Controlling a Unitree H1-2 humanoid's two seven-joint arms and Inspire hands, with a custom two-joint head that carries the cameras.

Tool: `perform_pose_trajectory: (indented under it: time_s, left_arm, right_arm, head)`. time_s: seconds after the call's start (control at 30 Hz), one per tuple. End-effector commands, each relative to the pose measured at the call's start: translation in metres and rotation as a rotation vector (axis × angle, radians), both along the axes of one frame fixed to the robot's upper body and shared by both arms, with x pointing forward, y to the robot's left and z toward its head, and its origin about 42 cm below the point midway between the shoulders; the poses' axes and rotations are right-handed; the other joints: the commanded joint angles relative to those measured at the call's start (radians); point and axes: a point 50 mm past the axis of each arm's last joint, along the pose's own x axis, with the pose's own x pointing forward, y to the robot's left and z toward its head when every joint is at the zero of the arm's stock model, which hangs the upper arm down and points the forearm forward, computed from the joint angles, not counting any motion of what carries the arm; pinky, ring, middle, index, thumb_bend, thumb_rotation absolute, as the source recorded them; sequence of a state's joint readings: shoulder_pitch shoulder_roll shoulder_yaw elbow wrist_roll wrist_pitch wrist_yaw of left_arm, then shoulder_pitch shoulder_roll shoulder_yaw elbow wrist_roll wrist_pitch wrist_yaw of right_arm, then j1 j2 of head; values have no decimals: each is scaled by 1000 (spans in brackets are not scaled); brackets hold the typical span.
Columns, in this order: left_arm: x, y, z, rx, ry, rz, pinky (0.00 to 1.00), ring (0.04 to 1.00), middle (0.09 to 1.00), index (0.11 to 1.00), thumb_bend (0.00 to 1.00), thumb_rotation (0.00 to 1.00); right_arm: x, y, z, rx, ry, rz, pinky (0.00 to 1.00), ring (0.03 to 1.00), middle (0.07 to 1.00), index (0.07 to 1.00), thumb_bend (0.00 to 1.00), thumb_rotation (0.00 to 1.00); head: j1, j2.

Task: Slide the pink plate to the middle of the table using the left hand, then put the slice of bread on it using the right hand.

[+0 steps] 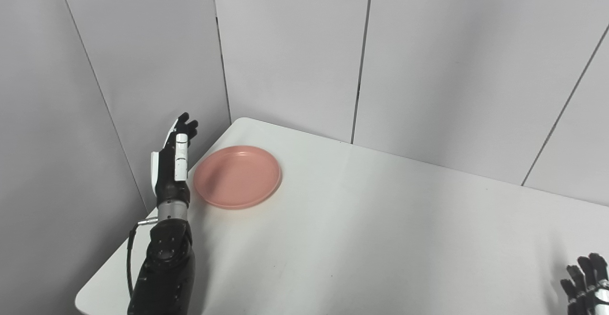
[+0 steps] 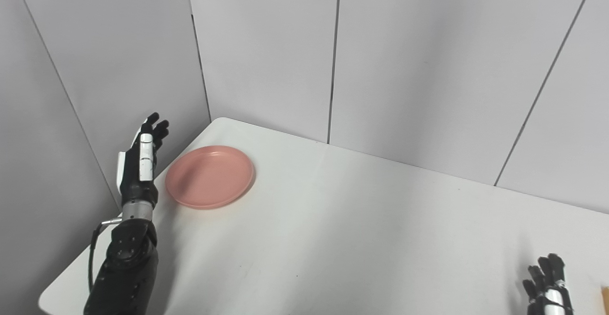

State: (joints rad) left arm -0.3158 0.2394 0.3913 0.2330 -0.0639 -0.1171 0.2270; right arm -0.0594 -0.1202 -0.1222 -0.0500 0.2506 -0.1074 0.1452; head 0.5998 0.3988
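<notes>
1. Pink plate (image 1: pixel 237 177) is seen flat on the white table (image 1: pixel 361 239), near the far left corner and close to the left edge, well apart from the middle where it is wanted.
2. It is judged to be light and stiff, probably plastic, with a shallow raised rim and a smooth underside, so an easy glide over the table is expected and little force is called for.
3. No grasp is thought necessary: the rim on the plate's left side is the place to be pressed, so that the plate is pushed rightward and nearer; a push set too high might tip or spin it.
4. Left hand (image 1: pixel 172 162) is held upright just beside the plate's left edge, fingers stretched out and nothing gripped; whether the plate is touched cannot be told, though a narrow gap seems to be shown.
5. Right hand (image 2: pixel 547 286) is seen only in part at the bottom right corner, well apart from the plate; its fingers are raised, but its state cannot be told.
6. A thin tan sliver (image 2: pixel 605 300) is cut off at the right edge of the right eye view; it may be the bread, though that cannot be confirmed.
7. Grey wall panels (image 1: pixel 285 44) are set behind the table.
</notes>
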Motion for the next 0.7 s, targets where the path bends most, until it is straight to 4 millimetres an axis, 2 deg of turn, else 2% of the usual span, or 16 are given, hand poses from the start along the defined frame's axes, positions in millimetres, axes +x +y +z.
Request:
perform_pose_trajectory:
  time_s: [0.0,0.2,0.33,0.67]
  left_arm:
    - [3,11,18,59,-65,19,993,901,861,860,723,1000]
    - [2,21,12,51,-37,34,1000,910,862,863,731,1000]
    - [3,23,8,43,-26,23,927,880,850,852,705,1000]
    - [14,32,-2,108,76,-39,961,885,853,867,676,1000]
  right_arm:
    - [3,-2,17,-21,-84,1,1000,986,990,992,578,897]
    - [2,0,19,-12,-91,-4,1000,978,981,983,589,880]
    - [1,-1,22,-16,-102,-8,1000,976,982,982,609,879]
    - [-1,-1,27,-18,-113,-15,1000,966,975,974,621,879]
  head:
    - [0,1]
    - [-6,0]
    - [-12,3]
    - [-2,4]
